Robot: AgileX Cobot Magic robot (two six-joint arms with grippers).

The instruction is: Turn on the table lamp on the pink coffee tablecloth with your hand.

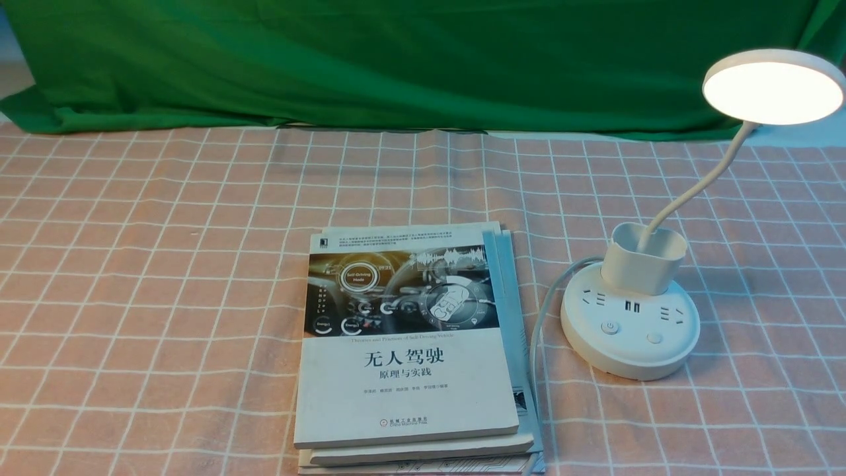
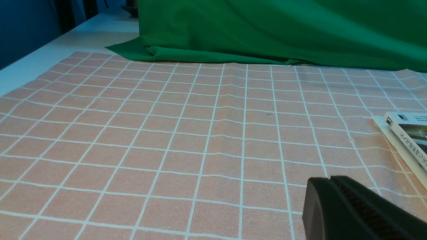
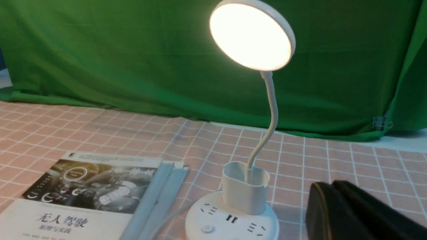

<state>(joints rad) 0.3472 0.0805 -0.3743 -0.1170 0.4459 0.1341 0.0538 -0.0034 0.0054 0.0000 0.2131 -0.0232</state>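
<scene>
The white table lamp (image 1: 631, 317) stands at the right on the pink coffee tablecloth (image 1: 165, 264). Its round disc head (image 1: 772, 87) glows brightly. Its thin neck rises from a cup-shaped holder (image 1: 644, 258) on a round base with sockets and two buttons (image 1: 609, 327). In the right wrist view the lamp (image 3: 243, 196) is lit, and my right gripper (image 3: 332, 186) is shut, empty, just beside the base without touching it. My left gripper (image 2: 330, 180) is shut and empty above bare cloth (image 2: 166, 140). Neither arm shows in the front view.
A stack of books (image 1: 410, 344) lies in the middle of the cloth, left of the lamp, also in the right wrist view (image 3: 93, 193) and at the edge of the left wrist view (image 2: 407, 136). The lamp's white cord (image 1: 538, 330) runs alongside it. A green cloth (image 1: 396, 59) hangs behind.
</scene>
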